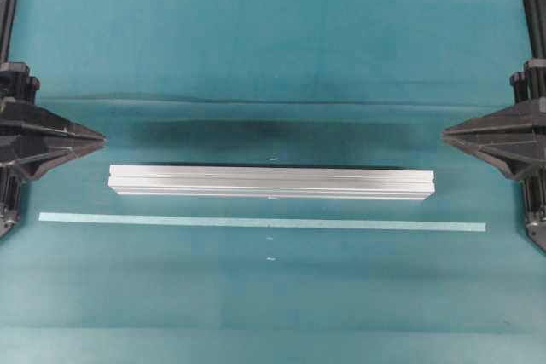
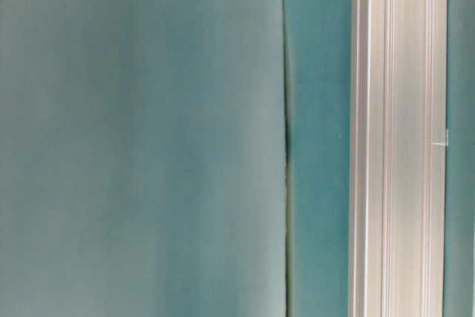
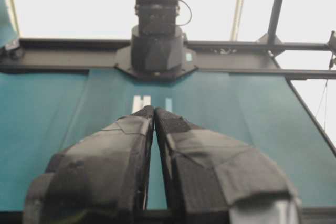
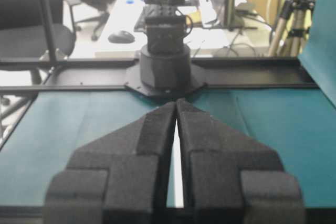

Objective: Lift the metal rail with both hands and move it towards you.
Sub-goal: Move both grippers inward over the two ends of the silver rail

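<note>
The metal rail (image 1: 271, 182) lies flat on the teal cloth, running left to right across the middle of the overhead view; in the table-level view the rail (image 2: 397, 139) fills the right side as a grooved silver band. Its end shows past the left fingertips as a pale shape (image 3: 142, 102). My left gripper (image 1: 101, 136) hovers off the rail's left end, up and to the left of it, fingertips touching, nothing held. My right gripper (image 1: 445, 134) sits off the right end, likewise shut and empty. In the wrist views both grippers (image 3: 154, 109) (image 4: 176, 102) show tips together.
A thin pale blue-green tape strip (image 1: 262, 222) lies parallel to the rail on its near side. A fold in the cloth (image 1: 273, 104) runs across behind the rail. The opposite arm's base (image 3: 156, 51) (image 4: 165, 69) stands at the far table edge.
</note>
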